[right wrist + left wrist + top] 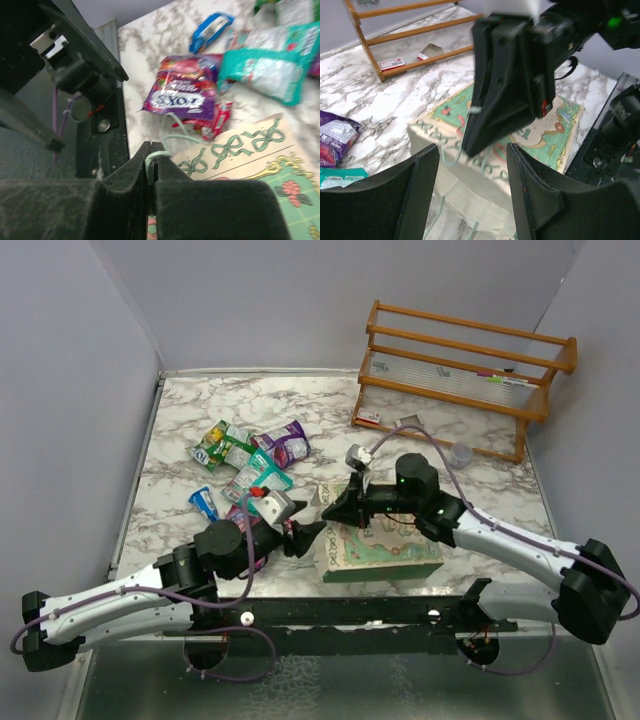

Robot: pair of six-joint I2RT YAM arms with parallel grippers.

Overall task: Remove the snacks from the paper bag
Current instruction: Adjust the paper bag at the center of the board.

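Note:
The mint-green paper bag (385,548) lies on its side, printed face up, mouth toward the left. My right gripper (335,510) is shut on the bag's cord handle (172,131) at the mouth and holds it up. My left gripper (308,532) is open and empty just in front of the mouth, whose white inside (470,185) shows between its fingers (417,195). Several snacks lie on the table left of the bag: green (215,445), purple (285,443), teal (255,477). A purple packet (182,95) and a red one (217,117) lie beside the mouth. No packet shows inside the bag.
The wooden slatted rack (460,370) stands at the back right, with small white-and-red cards (368,418) at its foot. A blue packet (203,502) lies near the left arm. Grey walls close the table on three sides. The arm bases run along the near edge.

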